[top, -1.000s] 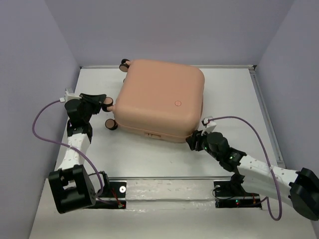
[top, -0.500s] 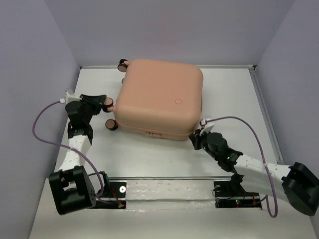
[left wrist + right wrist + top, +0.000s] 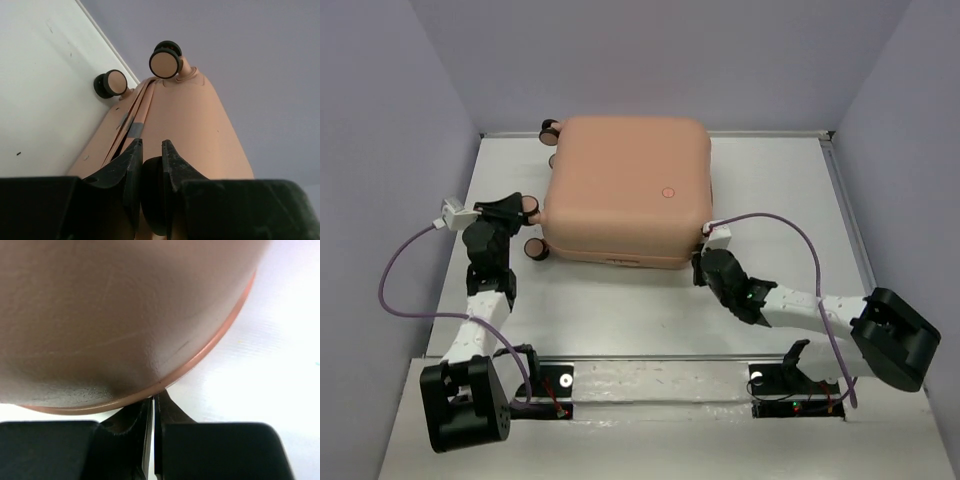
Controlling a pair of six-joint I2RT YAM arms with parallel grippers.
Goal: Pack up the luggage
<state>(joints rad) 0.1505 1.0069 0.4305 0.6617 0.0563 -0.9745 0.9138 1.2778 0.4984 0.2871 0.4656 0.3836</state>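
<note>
The luggage (image 3: pixel 625 190), a peach-pink hard-shell suitcase, lies flat and closed on the white table. My left gripper (image 3: pixel 523 206) is at its left side, shut on one black-and-pink caster wheel (image 3: pixel 152 195) that sits between the jaws (image 3: pixel 150 145). Two more wheels (image 3: pixel 165 62) (image 3: pixel 112 83) and the shell seam show beyond it. My right gripper (image 3: pixel 700 262) is shut and empty, its tips (image 3: pixel 154 399) touching the lower rim of the luggage's near right corner (image 3: pixel 125 315).
Grey walls close in the table on the left, back and right, with a raised rim (image 3: pixel 845 200) along the right edge. The arm bases and a metal rail (image 3: pixel 660 380) run along the near edge. Purple cables (image 3: pixel 790 225) loop off both wrists.
The luggage has slid left and turned a little, now squarer to the table. My right gripper followed its near right corner leftward. My left gripper drew only slightly left with the wheel.
</note>
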